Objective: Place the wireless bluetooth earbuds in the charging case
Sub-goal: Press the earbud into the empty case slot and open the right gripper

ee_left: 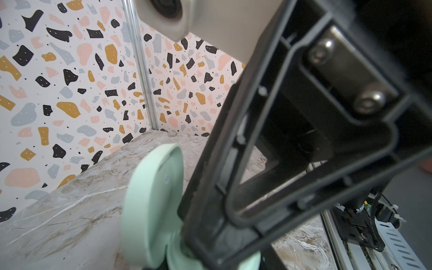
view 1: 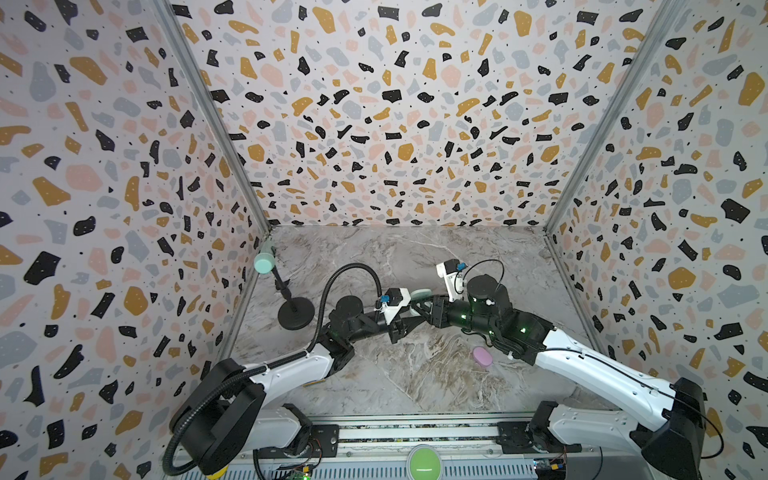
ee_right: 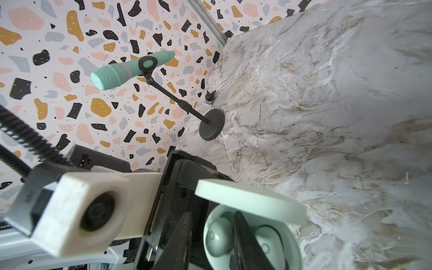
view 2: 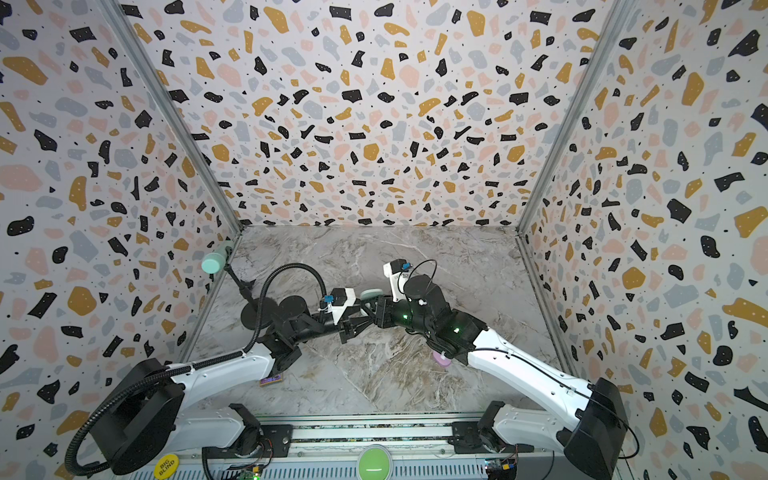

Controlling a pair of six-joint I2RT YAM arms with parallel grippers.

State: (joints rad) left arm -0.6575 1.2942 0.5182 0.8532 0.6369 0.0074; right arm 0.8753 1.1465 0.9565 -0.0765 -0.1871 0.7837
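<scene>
A mint charging case point(ee_right: 289, 254) is held over the middle of the table with its lid point(ee_right: 250, 201) up. My left gripper point(view 1: 409, 320) is shut on the case from the left. Two pale mint earbuds sit in the case's wells, one point(ee_right: 218, 236) beside the other point(ee_right: 268, 245). My right gripper point(ee_right: 211, 217) is open. One of its fingers point(ee_right: 245, 243) reaches down between the two buds and the other finger point(ee_right: 180, 243) stands outside the case wall. In both top views the two grippers meet at the case point(view 1: 422, 295) point(view 2: 371, 295). No lilac-pink earbuds show.
A closed lilac-pink oval case point(view 1: 482, 357) lies on the marble table under my right forearm. A mint microphone point(view 1: 264, 262) on a black stand with a round base point(view 1: 296, 313) stands at the left wall. Patterned walls close three sides, and a rail with a green button point(view 1: 424, 461) runs along the front.
</scene>
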